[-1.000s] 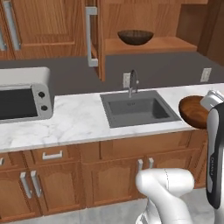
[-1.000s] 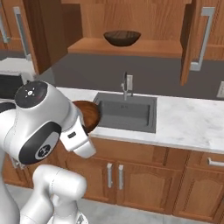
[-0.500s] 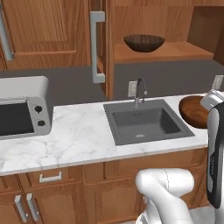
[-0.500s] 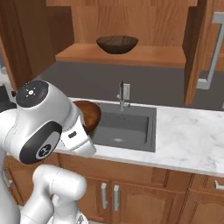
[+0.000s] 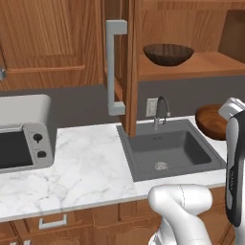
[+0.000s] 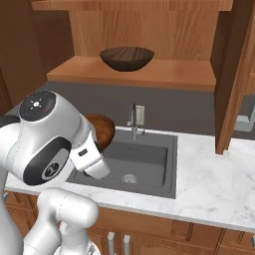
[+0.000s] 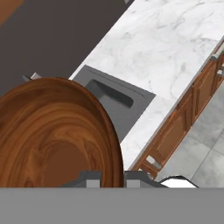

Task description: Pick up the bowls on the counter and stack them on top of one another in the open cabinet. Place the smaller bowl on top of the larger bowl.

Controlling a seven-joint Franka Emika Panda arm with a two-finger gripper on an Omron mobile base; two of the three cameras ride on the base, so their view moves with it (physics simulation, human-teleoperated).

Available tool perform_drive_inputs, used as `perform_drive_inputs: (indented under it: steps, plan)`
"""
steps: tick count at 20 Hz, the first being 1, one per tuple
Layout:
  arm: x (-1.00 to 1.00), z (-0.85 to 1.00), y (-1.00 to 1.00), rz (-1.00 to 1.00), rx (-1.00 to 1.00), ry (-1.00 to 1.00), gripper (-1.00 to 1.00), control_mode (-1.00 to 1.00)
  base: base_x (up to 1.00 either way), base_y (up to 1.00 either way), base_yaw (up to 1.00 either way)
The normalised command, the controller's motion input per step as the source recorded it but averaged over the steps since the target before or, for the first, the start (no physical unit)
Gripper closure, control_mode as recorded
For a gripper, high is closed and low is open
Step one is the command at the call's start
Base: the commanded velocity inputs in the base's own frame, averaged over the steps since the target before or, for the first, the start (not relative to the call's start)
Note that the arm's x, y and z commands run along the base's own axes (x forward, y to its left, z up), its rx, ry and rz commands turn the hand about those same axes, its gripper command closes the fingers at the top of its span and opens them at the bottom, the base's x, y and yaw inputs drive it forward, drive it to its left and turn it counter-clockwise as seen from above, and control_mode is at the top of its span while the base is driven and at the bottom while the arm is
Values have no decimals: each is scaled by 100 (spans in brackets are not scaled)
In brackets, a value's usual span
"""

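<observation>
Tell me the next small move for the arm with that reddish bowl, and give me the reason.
Probably lift the smaller bowl up toward the open cabinet. The gripper appears shut on its rim, holding it beside the sink, well below the shelf. The larger bowl already sits on that shelf, so the small one has to rise above its rim before going on top.

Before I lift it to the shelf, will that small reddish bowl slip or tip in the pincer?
The smaller bowl looks glossy, so it could slip. The pincer seems to pinch only its rim, so it may swing. Being rigid wood, it shouldn't flex.
</observation>
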Motion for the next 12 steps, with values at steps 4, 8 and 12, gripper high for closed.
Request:
perform_drive_inputs:
  steps: [4,8,12]
  plan:
    - [0,0,0,0,0,0,100,100,62,-9,0]
    - [0,0,0,0,0,0,100,100,62,-13,0]
    - [0,0,0,0,0,0,100,100,53,-27,0]
